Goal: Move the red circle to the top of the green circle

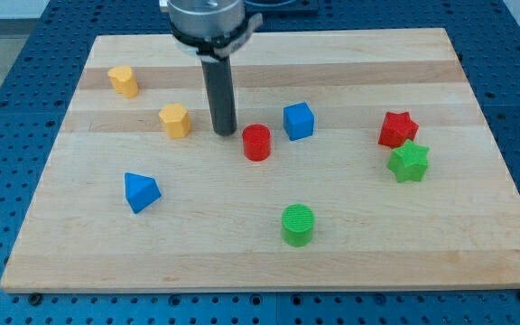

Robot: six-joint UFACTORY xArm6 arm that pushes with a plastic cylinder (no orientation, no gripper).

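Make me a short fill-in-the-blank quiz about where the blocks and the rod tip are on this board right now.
1. My tip stands just to the view's ____ of the red circle.
2. The green circle lies toward the view's ____ from the red circle.
3. The green star sits right beside the ____ star.
4. The block just right of the red circle is a blue ____.

Missing words: left; bottom; red; cube
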